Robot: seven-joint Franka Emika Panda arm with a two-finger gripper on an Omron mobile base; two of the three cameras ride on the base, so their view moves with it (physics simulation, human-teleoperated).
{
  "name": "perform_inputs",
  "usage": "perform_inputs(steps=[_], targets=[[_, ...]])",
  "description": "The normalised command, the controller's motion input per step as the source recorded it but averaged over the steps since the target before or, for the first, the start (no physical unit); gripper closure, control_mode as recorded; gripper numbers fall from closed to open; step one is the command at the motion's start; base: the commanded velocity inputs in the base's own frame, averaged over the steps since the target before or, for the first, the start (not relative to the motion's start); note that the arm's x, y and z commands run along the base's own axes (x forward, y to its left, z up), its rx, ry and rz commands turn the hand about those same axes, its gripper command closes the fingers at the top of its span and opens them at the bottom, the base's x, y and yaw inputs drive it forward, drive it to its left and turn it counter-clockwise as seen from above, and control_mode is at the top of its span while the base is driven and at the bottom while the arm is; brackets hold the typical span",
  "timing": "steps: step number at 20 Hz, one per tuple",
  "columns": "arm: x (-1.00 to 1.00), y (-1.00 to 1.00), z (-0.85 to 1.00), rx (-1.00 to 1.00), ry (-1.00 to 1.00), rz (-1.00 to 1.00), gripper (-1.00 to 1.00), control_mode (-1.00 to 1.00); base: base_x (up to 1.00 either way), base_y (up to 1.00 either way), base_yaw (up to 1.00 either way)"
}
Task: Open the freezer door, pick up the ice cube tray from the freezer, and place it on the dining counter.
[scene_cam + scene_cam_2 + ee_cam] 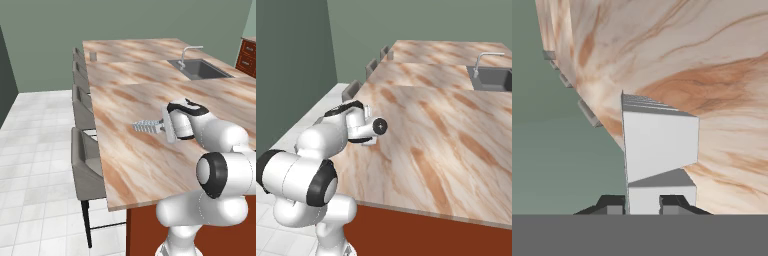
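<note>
My gripper (161, 127) is shut on one end of the ice cube tray (146, 126), a small pale ribbed tray that sticks out to the left of the hand. It hangs a little above the dining counter (150, 90), a long tan-pink marble top, near the edge with the chairs. In the hand view the tray (659, 145) rises pale and edge-on from between the two dark fingertips (614, 205), with the counter (712, 60) behind it. From the right base view the hand (363, 125) hovers over the counter (431, 125). The freezer and the freezer door are out of view.
A sink with a faucet (200, 69) is set into the far right of the counter, seen too as the sink (493, 77). Grey chairs (85, 165) line the counter's left edge over a white tile floor. A small cup (93, 56) stands at the far end.
</note>
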Motion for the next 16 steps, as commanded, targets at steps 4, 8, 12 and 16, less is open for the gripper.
perform_inputs(steps=[4, 8, 12, 16], targets=[[0.44, 0.11, -0.36, 0.00, 0.05, 0.01, 1.00, -1.00, 0.00, 0.00, 0.00], [0.47, 0.14, -0.19, 0.00, 0.19, 0.01, 1.00, -1.00, 0.00, 0.00, 0.00], [0.47, 0.15, -0.16, 0.00, 0.28, 0.01, 1.00, -1.00, 0.00, 0.00, 0.00], [0.47, 0.08, -0.26, 0.00, 0.25, 0.01, 1.00, -1.00, 0.00, 0.00, 0.00]])
